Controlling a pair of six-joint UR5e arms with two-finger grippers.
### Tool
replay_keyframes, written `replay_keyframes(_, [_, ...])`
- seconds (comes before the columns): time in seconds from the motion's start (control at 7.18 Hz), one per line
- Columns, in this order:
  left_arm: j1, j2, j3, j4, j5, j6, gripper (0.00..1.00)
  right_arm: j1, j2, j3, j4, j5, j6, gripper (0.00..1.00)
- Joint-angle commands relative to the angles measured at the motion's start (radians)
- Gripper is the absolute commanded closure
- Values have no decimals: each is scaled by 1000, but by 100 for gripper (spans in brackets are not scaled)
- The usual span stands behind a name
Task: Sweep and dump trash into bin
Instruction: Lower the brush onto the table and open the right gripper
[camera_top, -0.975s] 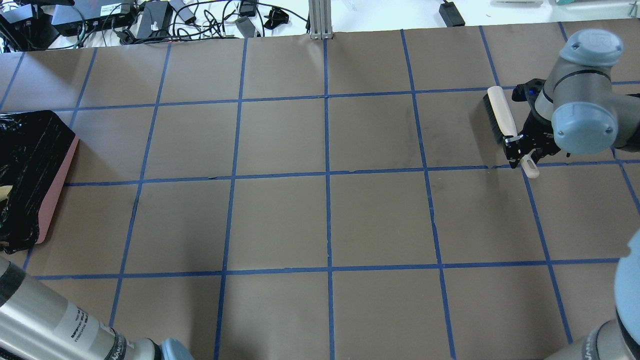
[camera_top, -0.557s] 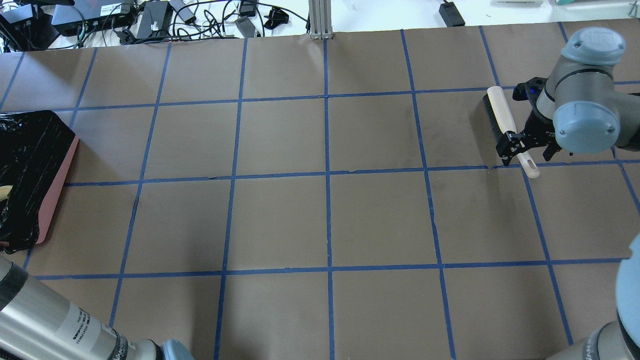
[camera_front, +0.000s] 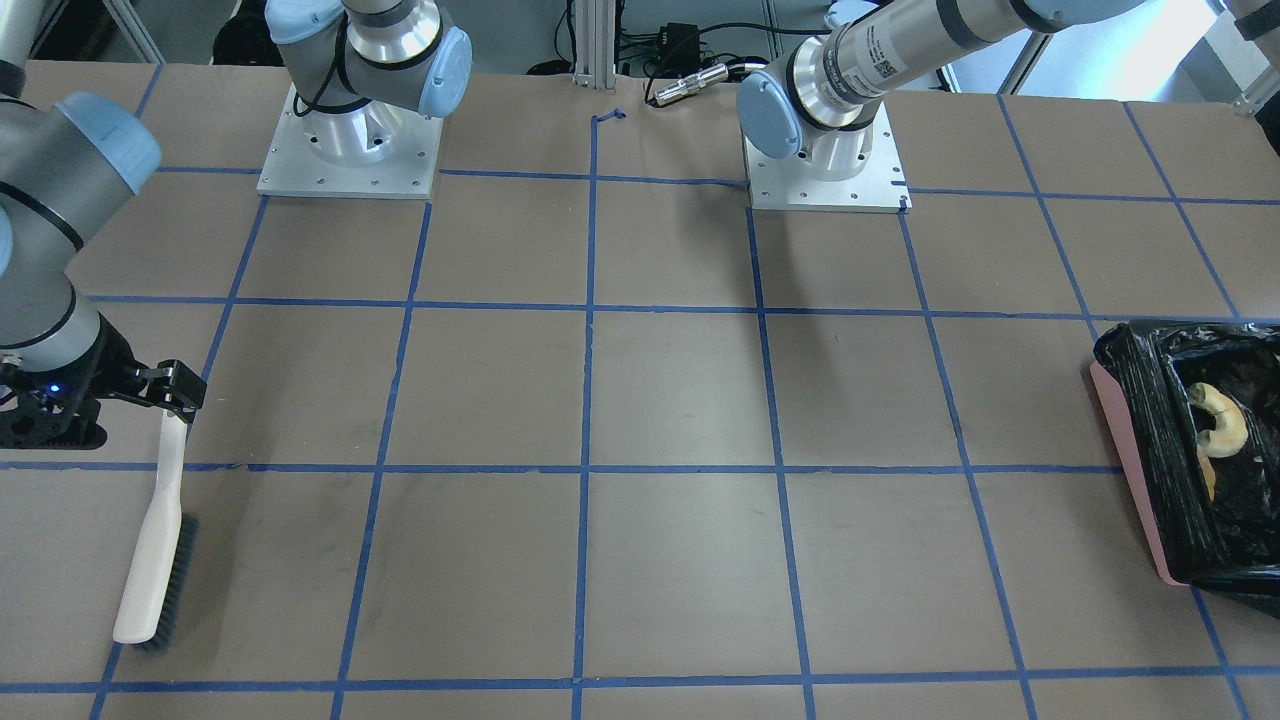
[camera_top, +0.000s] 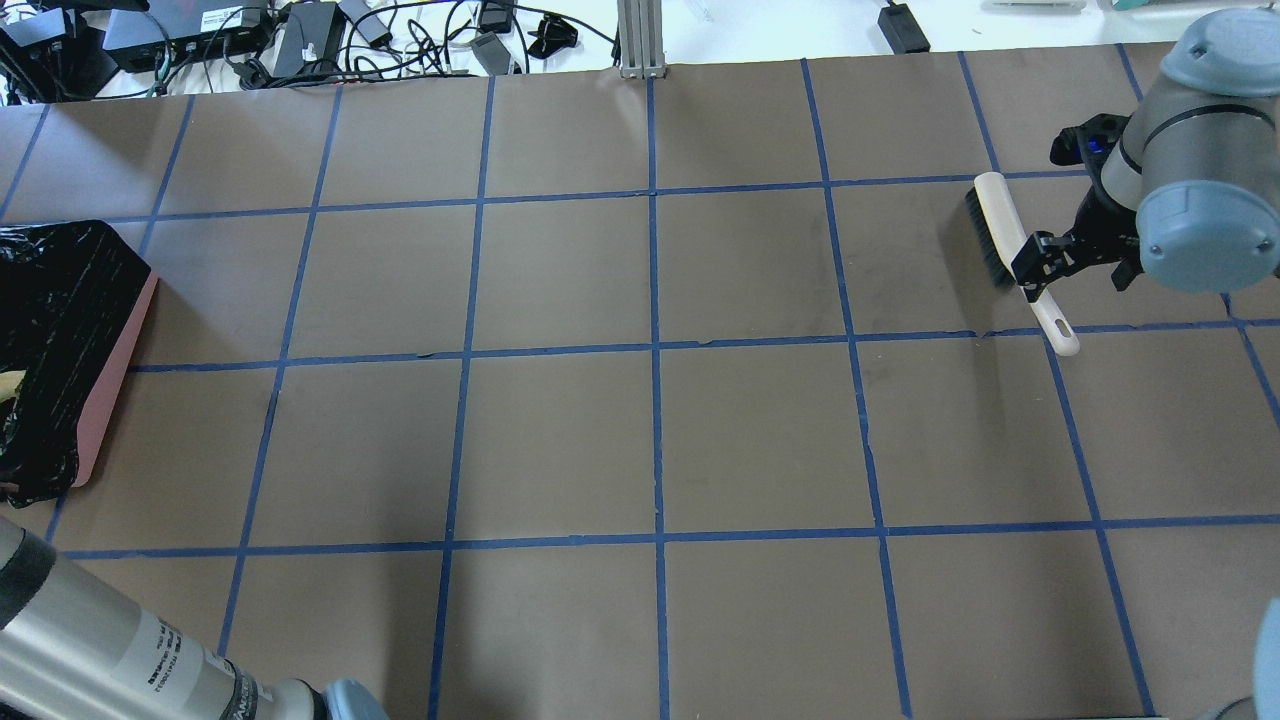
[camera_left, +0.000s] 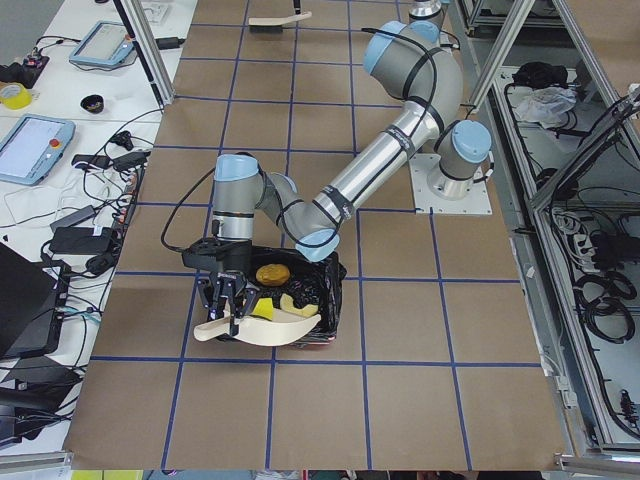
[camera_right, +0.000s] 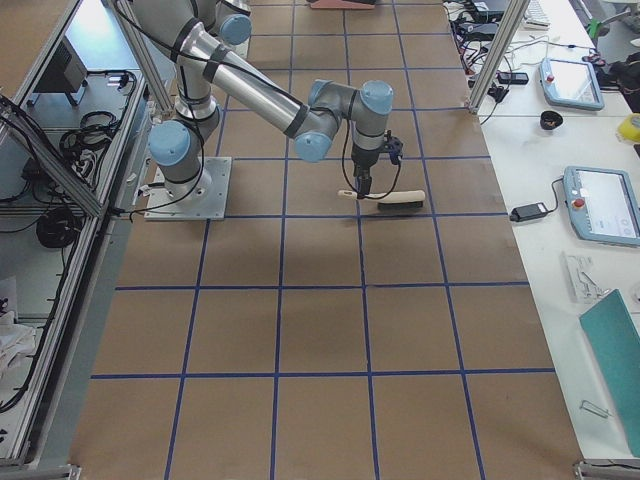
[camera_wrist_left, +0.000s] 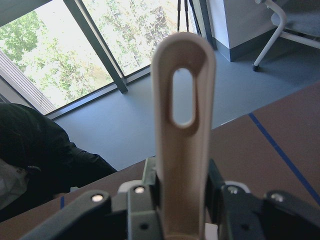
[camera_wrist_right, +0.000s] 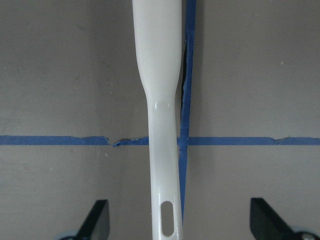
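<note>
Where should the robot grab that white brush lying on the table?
By the slim handle of the white plastic brush with dark bristles, coming straight down from above: it lies flat on the table and the handle is its narrowest part.

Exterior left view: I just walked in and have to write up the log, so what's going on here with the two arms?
The left gripper is shut on the dustpan, holding it by the handle over the black-lined bin. A potato-like lump and a croissant-like piece lie in the bin. At the far end, the right gripper hangs open, fingers well above the brush handle; the brush lies on the table.
</note>
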Motion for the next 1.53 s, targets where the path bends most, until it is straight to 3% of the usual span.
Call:
replay_keyframes(0.0, [-1,-3,12,12,-2,0,100,0,-98,-6,88,38,6,0])
replay_keyframes(0.14, [-3,-5,8,-23,4,-3,100,5,-136,-44,187,54,12,0])
replay_keyframes(0.28, [-1,-7,-12,24,-2,3,100,5,-153,-108,296,85,17,0])
replay_keyframes(0.56, [-1,-3,-9,24,-2,-1,100,40,-175,-214,427,82,28,0])
replay_keyframes(0.97, [-3,3,-1,18,-1,-1,100,127,-235,-236,507,153,118,0])
replay_keyframes(1.39, [-53,15,-27,67,18,0,100,173,-235,-256,550,159,142,0])
